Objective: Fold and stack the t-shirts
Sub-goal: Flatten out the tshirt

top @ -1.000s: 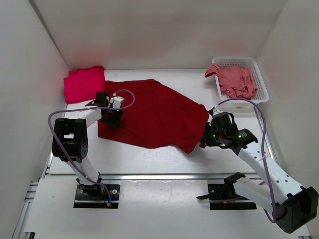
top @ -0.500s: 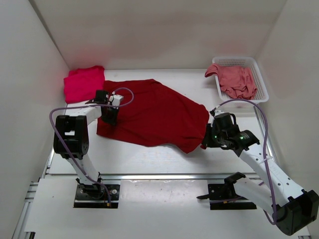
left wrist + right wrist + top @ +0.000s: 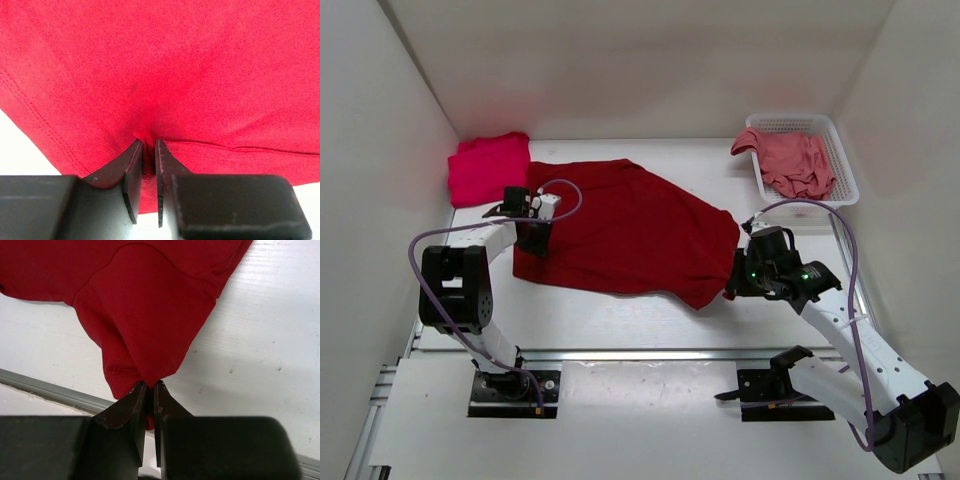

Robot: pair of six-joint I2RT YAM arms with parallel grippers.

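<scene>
T-shirt (image 3: 630,230) spans between left end effector (image 3: 147,143) and right end effector (image 3: 150,385).

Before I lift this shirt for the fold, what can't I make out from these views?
- Left wrist view: how many layers the left claw pinches; the dark crimson t-shirt bunches there.
- Right wrist view: likewise for the right claw.
- Top view: salmon t-shirt underside, buried in the basket.

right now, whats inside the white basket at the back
A bunched salmon-pink t-shirt lies in the white basket, with one part spilling over the rim on the left. It covers most of the basket floor, so anything beneath it cannot be seen.
</scene>
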